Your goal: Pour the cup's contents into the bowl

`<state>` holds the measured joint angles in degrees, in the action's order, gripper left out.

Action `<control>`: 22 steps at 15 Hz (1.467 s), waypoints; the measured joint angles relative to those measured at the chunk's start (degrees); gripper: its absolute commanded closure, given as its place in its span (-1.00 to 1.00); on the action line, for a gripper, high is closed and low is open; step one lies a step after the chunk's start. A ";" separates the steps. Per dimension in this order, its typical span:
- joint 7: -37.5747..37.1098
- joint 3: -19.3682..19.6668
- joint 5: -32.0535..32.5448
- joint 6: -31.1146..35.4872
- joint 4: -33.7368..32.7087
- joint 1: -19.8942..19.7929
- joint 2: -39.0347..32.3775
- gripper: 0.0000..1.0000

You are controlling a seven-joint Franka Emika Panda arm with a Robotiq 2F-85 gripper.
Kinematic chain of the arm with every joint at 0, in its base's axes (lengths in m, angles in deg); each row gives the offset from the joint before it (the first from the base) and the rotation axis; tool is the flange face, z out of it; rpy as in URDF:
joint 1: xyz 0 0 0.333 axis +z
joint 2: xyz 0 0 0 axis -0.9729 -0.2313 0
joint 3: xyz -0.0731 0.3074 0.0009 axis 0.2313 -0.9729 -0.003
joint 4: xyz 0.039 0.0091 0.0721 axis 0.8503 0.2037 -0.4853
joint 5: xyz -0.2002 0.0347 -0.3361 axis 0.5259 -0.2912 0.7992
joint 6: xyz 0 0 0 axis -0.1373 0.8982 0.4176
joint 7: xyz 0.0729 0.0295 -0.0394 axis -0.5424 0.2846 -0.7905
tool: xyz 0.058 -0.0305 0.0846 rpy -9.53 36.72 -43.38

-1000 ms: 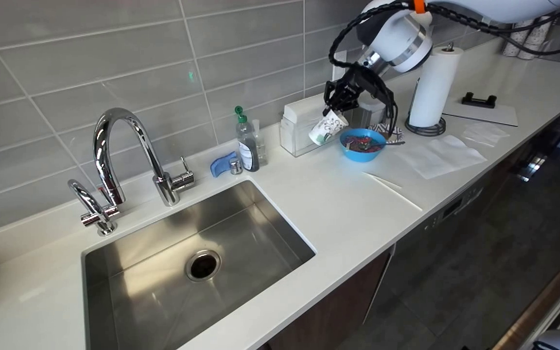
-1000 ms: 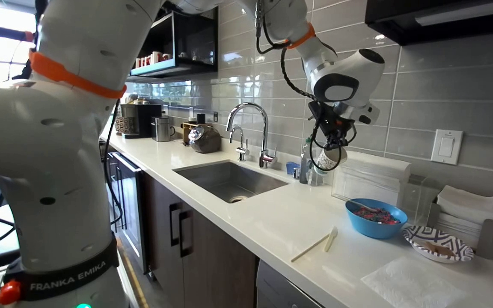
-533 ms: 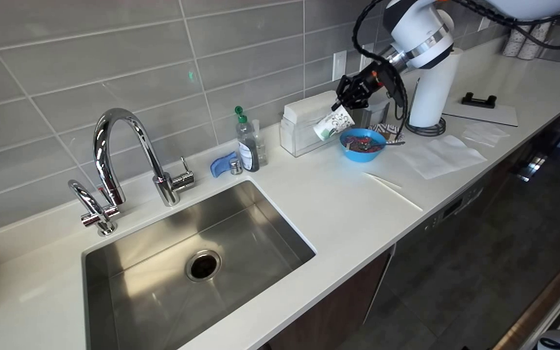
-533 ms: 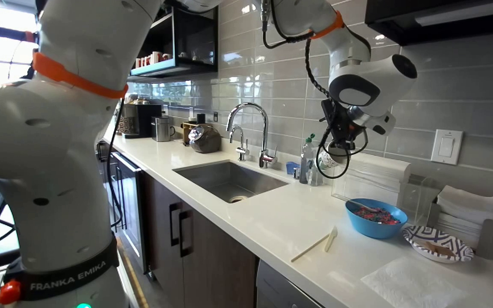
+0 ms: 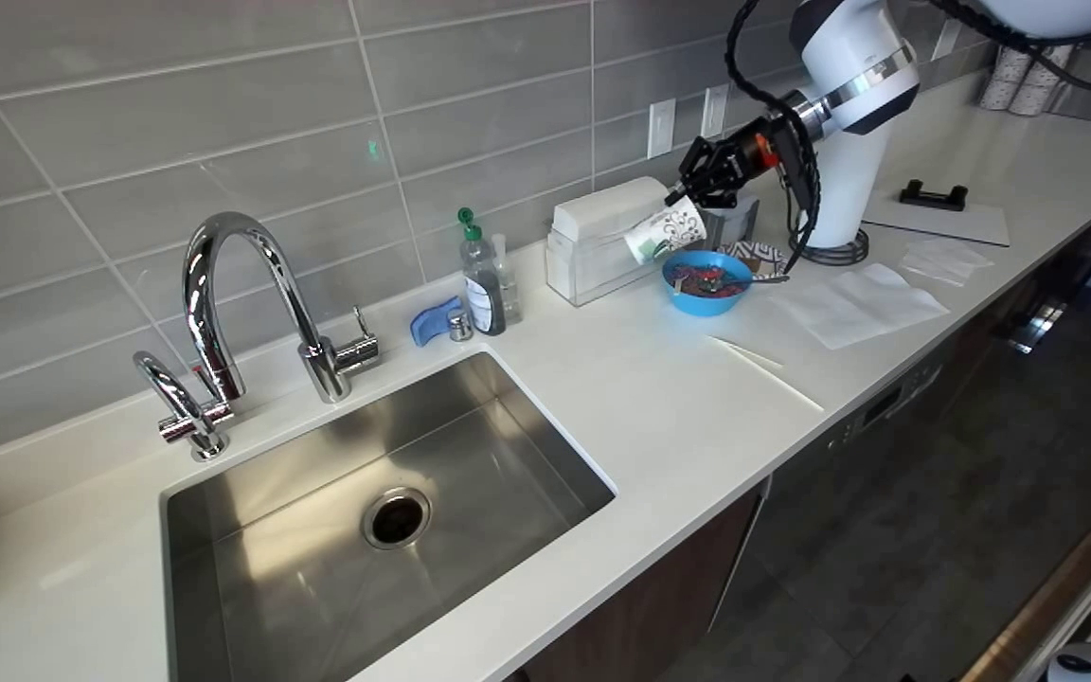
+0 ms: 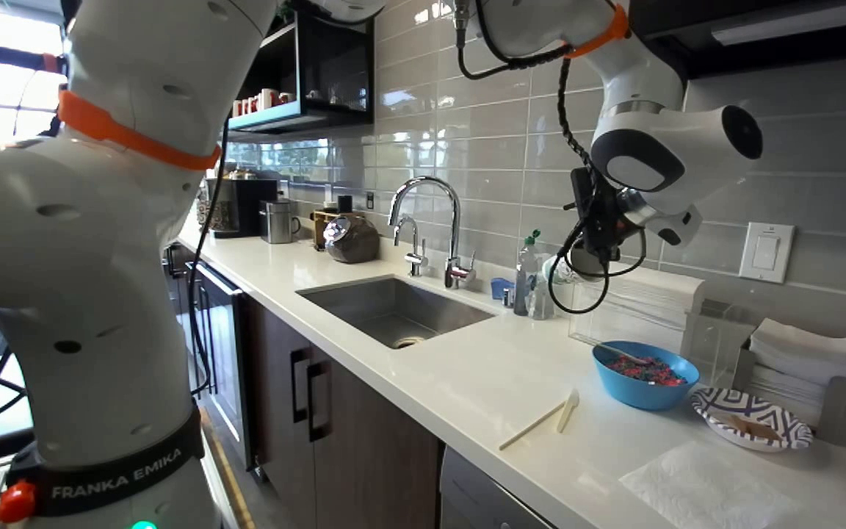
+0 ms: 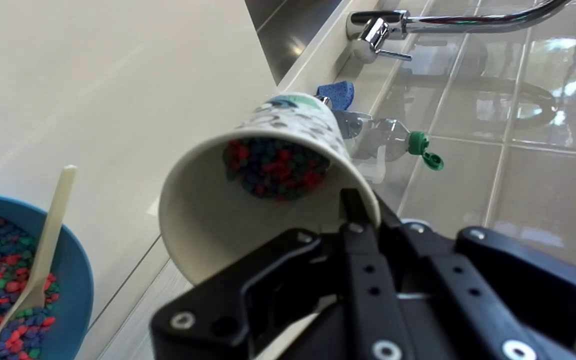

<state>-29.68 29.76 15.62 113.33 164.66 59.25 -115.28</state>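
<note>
The white cup with a leafy print (image 5: pixel 667 232) is held in the air, tilted, its base down-left and its mouth toward the gripper. In the wrist view the cup (image 7: pixel 293 120) holds red, blue and green pebbles (image 7: pixel 278 167) at its bottom. My gripper (image 7: pixel 372 207) is shut on the cup's rim, one finger inside and one outside. It also shows in both exterior views (image 5: pixel 676 196) (image 6: pixel 590 253). The blue bowl (image 5: pixel 702 305) stands on the counter below and right of the cup. It holds similar pebbles and a spoon (image 7: pixel 43 255). The bowl also shows elsewhere (image 6: pixel 636 393) (image 7: pixel 80 290).
A clear paper-towel box (image 5: pixel 593 265) stands behind the cup. A soap bottle (image 5: pixel 481 289) and blue sponge (image 5: pixel 434 322) are by the sink (image 5: pixel 318 578). A patterned paper bowl (image 6: pixel 753 419), napkin holder (image 6: pixel 797 375) and paper-towel roll (image 5: pixel 853 180) are near the bowl. Thin sticks (image 5: pixel 763 369) lie in front.
My gripper has moved right and slightly up in an exterior view, carrying the cup. The cup has swung to a flatter tilt. The bowl has not moved.
</note>
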 measured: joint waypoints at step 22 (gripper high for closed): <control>11.07 7.02 -22.23 -13.63 2.34 -2.25 -3.93 0.89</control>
<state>-18.61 36.79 -6.61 99.70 166.99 56.99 -119.21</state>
